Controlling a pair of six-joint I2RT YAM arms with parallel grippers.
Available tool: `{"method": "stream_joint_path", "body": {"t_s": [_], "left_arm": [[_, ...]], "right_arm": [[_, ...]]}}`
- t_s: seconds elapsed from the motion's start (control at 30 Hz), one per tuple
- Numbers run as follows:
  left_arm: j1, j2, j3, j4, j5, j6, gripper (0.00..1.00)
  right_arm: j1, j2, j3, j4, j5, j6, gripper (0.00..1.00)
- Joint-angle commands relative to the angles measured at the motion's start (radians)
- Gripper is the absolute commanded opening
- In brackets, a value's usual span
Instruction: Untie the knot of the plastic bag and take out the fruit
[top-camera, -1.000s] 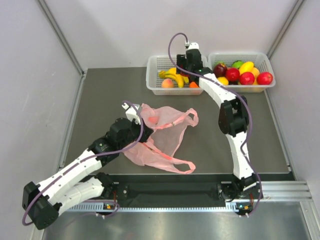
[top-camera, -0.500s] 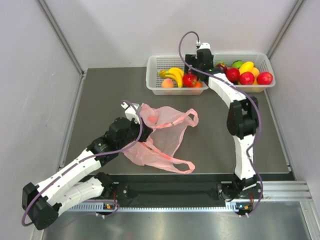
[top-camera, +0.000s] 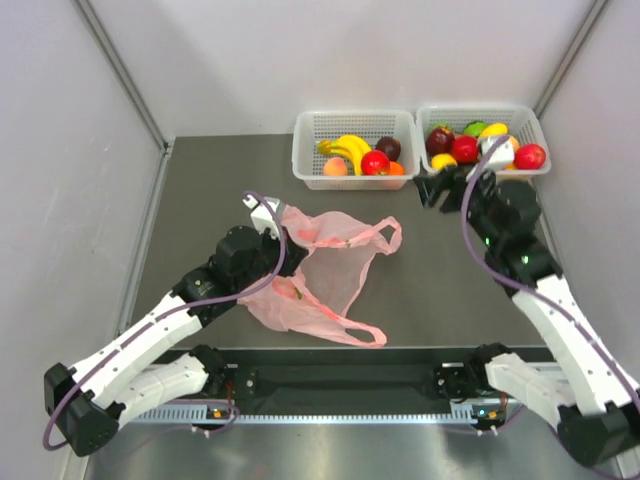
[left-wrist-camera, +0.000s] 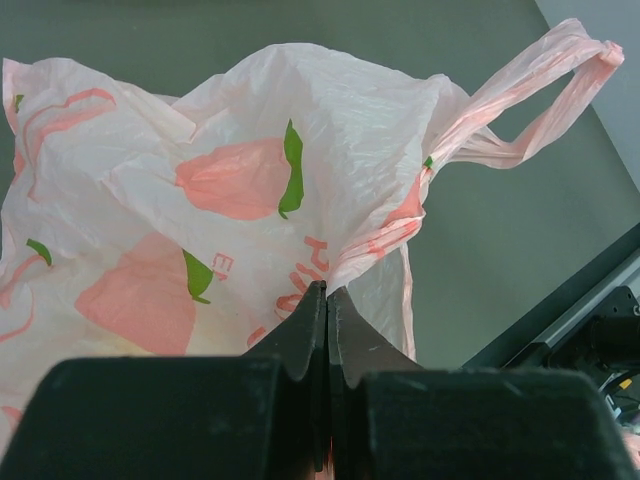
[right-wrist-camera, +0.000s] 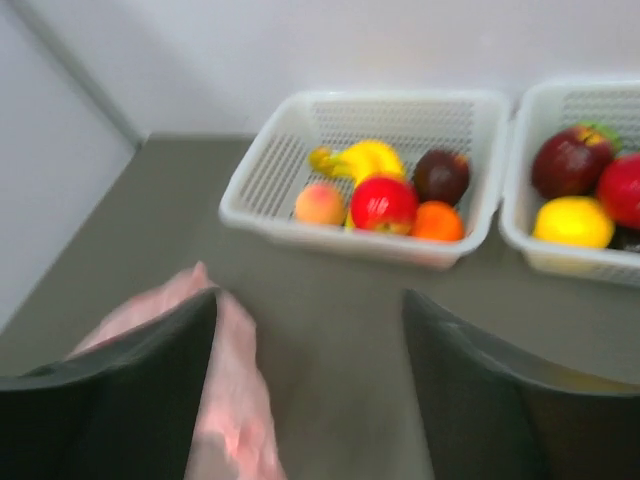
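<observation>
The pink plastic bag (top-camera: 325, 270) hangs crumpled from my left gripper above the dark table, its two handle loops (top-camera: 385, 236) apart; no knot shows. My left gripper (top-camera: 277, 228) is shut on a fold of the bag's edge (left-wrist-camera: 370, 240), seen close in the left wrist view (left-wrist-camera: 327, 292). My right gripper (top-camera: 437, 190) is open and empty, above the table between the bag and the baskets; in its wrist view (right-wrist-camera: 310, 330) a bag handle (right-wrist-camera: 225, 400) lies by its left finger. A peach-pink fruit (top-camera: 335, 166), a red apple (top-camera: 375, 162) and an orange one (top-camera: 396, 169) sit in the left basket (top-camera: 305, 150).
The left basket also holds yellow bananas (top-camera: 347, 148) and a dark purple fruit (top-camera: 389, 148). The right basket (top-camera: 530, 125) at the back right holds several red, yellow and green fruits. Grey walls close in both sides; the arm bases run along the near edge.
My right arm has pulled back from over the left basket to the right, leaving the red apple in that basket. My left gripper keeps its hold on the bag.
</observation>
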Motion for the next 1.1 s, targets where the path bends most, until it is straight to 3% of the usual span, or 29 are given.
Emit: {"method": "stream_joint_path", "body": {"t_s": [0.0,0.13,0.17,0.3,0.37,0.57,0.77,0.97,1.07], "left_arm": [[0.001,-0.002,0.051,0.021,0.066,0.037,0.0],[0.002,-0.021,0.072,0.018,0.15,0.071,0.0],[0.001,-0.028,0.078,0.018,0.193,0.088,0.0],[0.001,-0.049,0.1,0.016,0.374,0.122,0.0],[0.001,-0.035,0.123,-0.002,0.463,0.144,0.0],[0.002,0.055,0.172,-0.097,0.788,0.186,0.0],[0.001,0.069,0.181,-0.128,0.773,0.206,0.0],[0.001,0.089,0.19,-0.146,0.79,0.197,0.0],[0.001,0.08,0.172,-0.15,0.79,0.181,0.0]], "right_arm": [[0.058,-0.209,-0.243,0.003,-0.258,0.07,0.5],[0.216,-0.428,-0.399,-0.024,-0.234,0.091,0.03],[0.285,-0.454,-0.431,-0.034,-0.219,0.088,0.01],[0.4,-0.468,-0.509,-0.043,-0.175,0.084,0.0],[0.466,-0.44,-0.555,0.027,-0.191,0.083,0.0],[0.722,-0.247,-0.571,0.236,-0.022,0.045,0.04],[0.963,-0.005,-0.496,0.36,0.211,0.008,0.07],[1.071,0.182,-0.45,0.503,0.396,0.034,0.09],[1.109,0.29,-0.457,0.645,0.576,0.026,0.16]]}}
